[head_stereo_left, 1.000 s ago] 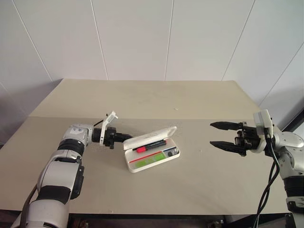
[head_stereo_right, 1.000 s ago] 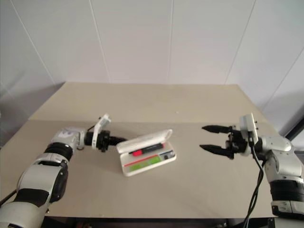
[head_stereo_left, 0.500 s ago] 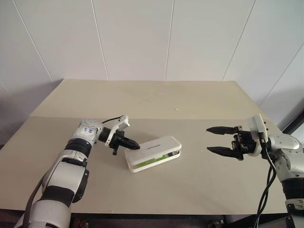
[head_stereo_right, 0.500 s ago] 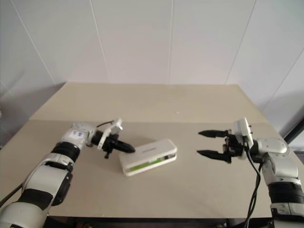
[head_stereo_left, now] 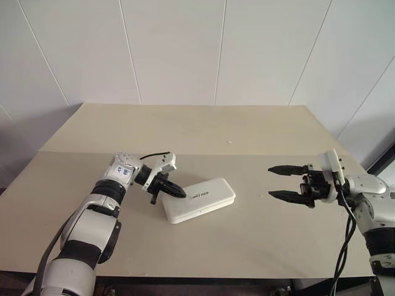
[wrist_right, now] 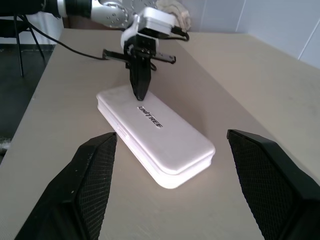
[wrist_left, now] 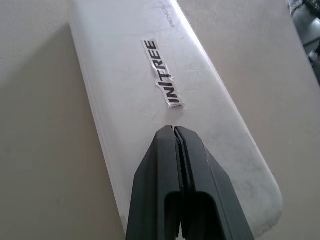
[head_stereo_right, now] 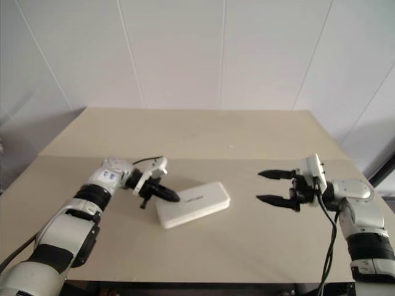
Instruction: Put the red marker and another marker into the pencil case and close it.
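The white pencil case point(head_stereo_left: 199, 199) lies closed and flat on the table, with small dark lettering point(wrist_left: 162, 73) on its lid. The red marker and the other marker are hidden. My left gripper point(head_stereo_left: 181, 193) is shut with nothing in it, and its black tips press on the left end of the lid point(wrist_right: 139, 95). My right gripper point(head_stereo_left: 273, 181) hovers open and empty well to the right of the case, pointing toward it.
The beige table point(head_stereo_left: 247, 234) has a seam across its middle. A white panelled wall point(head_stereo_left: 216, 49) rises behind the table's far edge. A black cable point(head_stereo_left: 345, 246) hangs from my right arm near the table's right edge.
The case's lid went from standing open, with both markers showing inside, to fully shut. My left gripper swung rightward and down onto the lid. The right gripper stayed put.
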### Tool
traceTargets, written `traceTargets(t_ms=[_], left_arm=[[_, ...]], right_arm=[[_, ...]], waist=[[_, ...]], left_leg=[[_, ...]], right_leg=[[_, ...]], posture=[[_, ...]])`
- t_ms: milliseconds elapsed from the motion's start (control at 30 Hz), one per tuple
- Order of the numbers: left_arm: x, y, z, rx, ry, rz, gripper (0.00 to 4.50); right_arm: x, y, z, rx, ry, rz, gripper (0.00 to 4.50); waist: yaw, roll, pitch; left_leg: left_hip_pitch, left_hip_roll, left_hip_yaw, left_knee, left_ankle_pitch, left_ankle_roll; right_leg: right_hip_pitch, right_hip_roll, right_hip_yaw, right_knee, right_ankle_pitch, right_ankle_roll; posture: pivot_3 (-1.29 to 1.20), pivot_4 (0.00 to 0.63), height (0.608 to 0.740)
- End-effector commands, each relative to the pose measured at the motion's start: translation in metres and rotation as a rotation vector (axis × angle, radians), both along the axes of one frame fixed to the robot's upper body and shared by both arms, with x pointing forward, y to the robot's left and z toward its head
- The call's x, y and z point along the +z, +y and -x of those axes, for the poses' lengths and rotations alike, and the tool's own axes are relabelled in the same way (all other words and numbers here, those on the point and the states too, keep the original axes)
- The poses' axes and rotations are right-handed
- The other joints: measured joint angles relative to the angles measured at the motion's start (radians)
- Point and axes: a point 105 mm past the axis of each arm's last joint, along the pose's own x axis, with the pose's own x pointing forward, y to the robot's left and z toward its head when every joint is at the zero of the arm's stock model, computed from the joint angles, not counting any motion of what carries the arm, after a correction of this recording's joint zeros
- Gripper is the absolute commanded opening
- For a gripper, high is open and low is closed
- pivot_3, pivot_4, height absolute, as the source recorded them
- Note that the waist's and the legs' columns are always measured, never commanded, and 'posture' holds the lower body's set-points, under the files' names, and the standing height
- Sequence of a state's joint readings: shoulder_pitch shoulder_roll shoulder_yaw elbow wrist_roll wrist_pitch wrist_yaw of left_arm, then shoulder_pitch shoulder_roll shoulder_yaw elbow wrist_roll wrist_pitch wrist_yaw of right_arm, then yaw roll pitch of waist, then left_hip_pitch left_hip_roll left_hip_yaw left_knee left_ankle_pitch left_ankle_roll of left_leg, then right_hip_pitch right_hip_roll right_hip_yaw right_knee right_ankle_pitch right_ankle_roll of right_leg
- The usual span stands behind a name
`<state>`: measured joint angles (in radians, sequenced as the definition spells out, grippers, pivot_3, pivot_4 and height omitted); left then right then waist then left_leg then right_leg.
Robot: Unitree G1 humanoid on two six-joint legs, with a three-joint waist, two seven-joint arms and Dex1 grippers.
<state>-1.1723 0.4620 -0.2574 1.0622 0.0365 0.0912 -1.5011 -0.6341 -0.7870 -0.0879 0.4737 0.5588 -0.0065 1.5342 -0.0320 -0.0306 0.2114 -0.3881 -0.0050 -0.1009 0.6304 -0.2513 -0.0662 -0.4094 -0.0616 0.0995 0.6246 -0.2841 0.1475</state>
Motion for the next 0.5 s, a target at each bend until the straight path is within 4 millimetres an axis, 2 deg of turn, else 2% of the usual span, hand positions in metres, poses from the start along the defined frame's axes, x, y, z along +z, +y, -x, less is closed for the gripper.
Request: traceTargets(t_ms=[33,233,433,500], left_arm=[[-0.017,0.006,0.008,-0.075,0.018,-0.151,0.02],[-0.022,0.003,0.003,-0.117,-0.095,-0.233,0.02],[0.0,-0.012,-0.004,-0.097,-0.189,-0.071,0.02],[0.017,-0.019,-0.004,-0.097,-0.251,0.064,0.02]], right_arm=[[0.013,-0.001,0.004,0.067,-0.059,0.031,4.5],[0.012,0.002,0.002,0.077,-0.062,0.029,4.5],[0.013,0.002,0.001,0.076,-0.068,0.026,4.5],[0.013,0.002,0.003,0.078,-0.073,0.024,4.5]], waist=[[-0.001,0.001,0.0],[-0.001,0.001,-0.001],[0.0,0.002,-0.001],[0.0,0.002,-0.001]], left_leg=[[0.0,0.0,0.0,0.0,0.0,0.0],[0.002,0.0,0.0,0.0,0.0,0.0],[0.002,0.0,0.0,0.001,0.0,0.0],[0.001,0.0,0.0,0.001,0.0,0.0]], right_leg=[[0.0,0.0,0.0,0.0,0.0,0.0],[0.001,0.0,0.0,0.001,0.0,0.0],[0.002,0.0,0.0,0.001,0.0,0.0],[0.001,0.0,0.0,0.001,0.0,0.0]], posture=[[0.0,0.15,0.74],[0.0,0.15,0.74],[0.0,0.15,0.74],[0.0,0.15,0.74]])
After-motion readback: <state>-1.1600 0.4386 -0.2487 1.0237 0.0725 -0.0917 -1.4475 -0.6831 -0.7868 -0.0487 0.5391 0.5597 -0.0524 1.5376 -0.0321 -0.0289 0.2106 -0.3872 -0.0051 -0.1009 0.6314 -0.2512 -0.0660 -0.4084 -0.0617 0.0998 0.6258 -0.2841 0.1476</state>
